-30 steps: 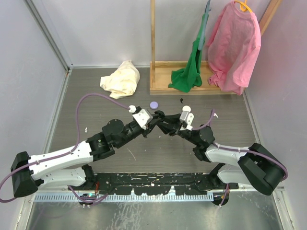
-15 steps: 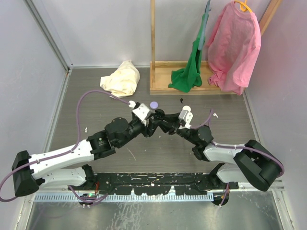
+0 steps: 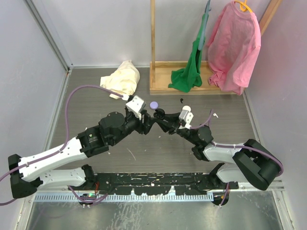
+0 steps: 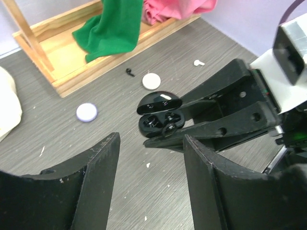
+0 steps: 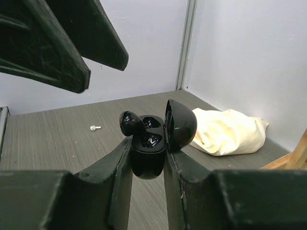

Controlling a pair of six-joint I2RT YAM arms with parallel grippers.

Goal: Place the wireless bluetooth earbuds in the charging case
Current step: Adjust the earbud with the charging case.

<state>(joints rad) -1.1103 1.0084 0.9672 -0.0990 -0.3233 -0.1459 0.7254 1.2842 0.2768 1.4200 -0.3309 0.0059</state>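
Observation:
My right gripper point(image 5: 147, 143) is shut on the black charging case point(image 5: 148, 153) and holds it upright above the table with its lid point(image 5: 180, 125) open. One black earbud point(image 5: 130, 123) sits tilted at the case's left rim, partly sticking out. The left wrist view shows the case point(image 4: 156, 122) with this earbud point(image 4: 169, 128) at its near edge. My left gripper point(image 4: 151, 143) is open and empty, a short way back from the case. From above, the left gripper point(image 3: 147, 124) and the right gripper point(image 3: 159, 117) face each other mid-table.
A purple disc point(image 4: 87, 111), a white disc point(image 4: 151, 80) and a small black piece point(image 4: 129, 72) lie on the table beyond the case. A wooden rack base point(image 3: 192, 88) with a green cloth point(image 3: 187, 76) stands at the back. A cream cloth point(image 3: 121, 79) lies back left.
My left gripper has drawn back to the left, away from the case. The right gripper still holds the case in about the same place.

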